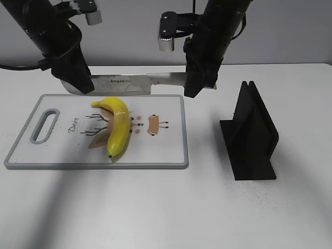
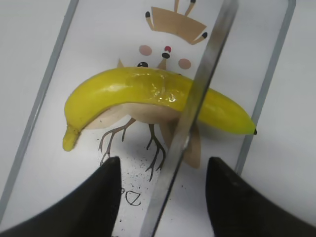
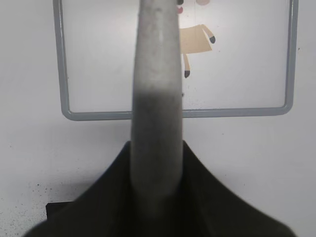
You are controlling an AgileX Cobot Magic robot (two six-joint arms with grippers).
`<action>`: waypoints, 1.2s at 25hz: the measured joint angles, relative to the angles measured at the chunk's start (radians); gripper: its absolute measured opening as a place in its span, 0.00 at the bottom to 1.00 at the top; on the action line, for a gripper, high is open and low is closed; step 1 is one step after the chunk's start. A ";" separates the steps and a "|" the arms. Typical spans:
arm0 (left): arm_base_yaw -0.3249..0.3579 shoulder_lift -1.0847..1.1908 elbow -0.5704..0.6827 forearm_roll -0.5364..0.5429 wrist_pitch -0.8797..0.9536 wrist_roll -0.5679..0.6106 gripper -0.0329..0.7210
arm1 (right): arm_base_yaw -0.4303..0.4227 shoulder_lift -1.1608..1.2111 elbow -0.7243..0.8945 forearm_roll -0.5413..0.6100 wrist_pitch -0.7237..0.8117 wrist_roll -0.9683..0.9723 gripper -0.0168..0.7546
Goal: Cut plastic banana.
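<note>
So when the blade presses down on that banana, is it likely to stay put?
Possibly not. The plastic banana looks glossy, so the knife may skid. It lies curved and unheld on the cutting board, so it could rock or slide; the left gripper is open.

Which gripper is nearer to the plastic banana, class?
Left. The left gripper hangs open just above the plastic banana, by its stem end, over the cutting board. The right gripper holds the knife by its handle beyond the board's far right corner.

Deer-print cutting board point(image 1: 166, 150) on white table point(image 1: 155, 207), black stand point(image 1: 251, 137) rt.
</note>
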 joint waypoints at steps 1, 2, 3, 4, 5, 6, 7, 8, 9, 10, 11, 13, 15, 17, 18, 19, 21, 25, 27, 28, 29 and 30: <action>0.000 0.001 0.000 0.000 0.000 0.000 0.71 | 0.000 0.000 -0.002 0.000 0.000 0.000 0.23; 0.000 0.002 0.000 -0.001 0.000 0.000 0.68 | 0.000 0.000 -0.002 0.000 0.000 0.000 0.23; 0.000 0.003 0.000 -0.002 0.000 0.000 0.65 | 0.000 0.000 -0.003 0.001 0.000 0.000 0.23; 0.000 0.005 0.000 -0.002 0.000 0.000 0.60 | 0.000 0.000 -0.003 0.001 0.000 0.000 0.23; 0.000 0.006 0.000 -0.002 0.000 0.000 0.54 | 0.000 0.001 -0.003 0.001 0.000 0.000 0.23; 0.000 0.007 0.000 -0.002 0.000 0.000 0.49 | 0.000 0.002 -0.003 0.001 0.000 0.000 0.23; 0.000 0.008 0.000 -0.002 0.000 0.000 0.41 | 0.000 0.006 -0.003 0.001 0.000 0.000 0.23; 0.000 0.008 0.000 -0.002 0.000 0.000 0.33 | 0.000 0.011 -0.003 0.002 0.000 0.000 0.23; 0.000 0.010 0.000 -0.002 0.000 0.000 0.23 | 0.000 0.015 -0.003 0.002 0.000 0.000 0.23; 0.000 0.010 0.000 -0.002 0.001 0.002 0.16 | 0.000 0.020 -0.003 0.002 0.000 0.000 0.23; 0.000 0.014 0.000 -0.001 0.007 0.007 0.12 | 0.000 0.023 -0.003 0.001 -0.004 -0.001 0.23; -0.001 0.019 0.000 0.000 0.015 0.019 0.09 | 0.000 0.026 -0.003 0.001 -0.004 -0.007 0.23; -0.002 0.025 0.000 0.001 0.017 0.025 0.08 | 0.000 0.028 -0.008 -0.003 -0.004 -0.011 0.23; -0.002 0.034 0.000 -0.001 0.017 0.026 0.08 | 0.000 0.028 -0.008 -0.003 -0.005 -0.011 0.23; -0.002 0.037 0.000 -0.001 0.017 0.026 0.08 | 0.000 0.030 -0.008 -0.004 -0.008 -0.012 0.23; -0.002 0.043 0.000 -0.001 0.017 0.026 0.08 | 0.000 0.033 -0.009 -0.004 -0.011 -0.013 0.23; -0.002 0.055 -0.001 -0.002 0.010 0.027 0.08 | 0.000 0.041 -0.009 -0.008 -0.019 -0.015 0.23; -0.004 0.100 -0.001 0.004 -0.040 0.030 0.08 | 0.000 0.078 -0.010 -0.022 -0.064 -0.017 0.23; -0.014 0.130 0.006 0.017 -0.089 0.031 0.08 | 0.000 0.102 -0.010 -0.035 -0.089 -0.019 0.23; -0.022 0.142 0.016 0.028 -0.115 0.031 0.08 | -0.001 0.118 -0.010 -0.042 -0.101 -0.019 0.23; -0.034 0.156 0.032 0.040 -0.152 0.031 0.08 | -0.002 0.132 -0.010 -0.050 -0.107 -0.020 0.23; -0.047 0.156 0.042 0.055 -0.177 0.032 0.08 | -0.005 0.144 -0.011 -0.054 -0.107 -0.021 0.23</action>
